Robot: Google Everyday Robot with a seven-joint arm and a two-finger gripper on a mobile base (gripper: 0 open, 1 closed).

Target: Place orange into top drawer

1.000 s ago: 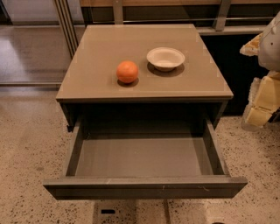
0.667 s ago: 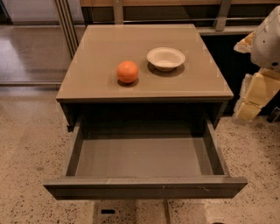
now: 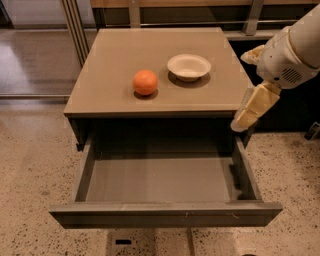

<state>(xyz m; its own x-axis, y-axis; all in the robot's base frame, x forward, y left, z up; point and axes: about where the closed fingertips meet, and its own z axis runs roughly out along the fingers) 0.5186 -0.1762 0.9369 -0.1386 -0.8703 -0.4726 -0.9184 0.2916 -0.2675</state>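
Your small, round, bright orange fruit [image 3: 145, 82] sits on the flat tan cabinet top [image 3: 120, 55], beside the cream shallow bowl [image 3: 189, 66]. The wide grey-brown top drawer [image 3: 165, 215] stands open below, ready to receive it. Your cream gripper [image 3: 245, 117] hangs by the cabinet's right edge, well apart from the orange. It is open.

The floor [image 3: 30, 165] in the lower part is tan stone with dark speckles. In the upper left it turns smooth and shiny, behind thin metal poles [image 3: 75, 30]. A wooden rail [image 3: 200, 3] runs along the top edge. The tan tabletop [image 3: 115, 55] sits in the middle. The gripper [image 3: 249, 102] hangs at the right, in front of a dark space.
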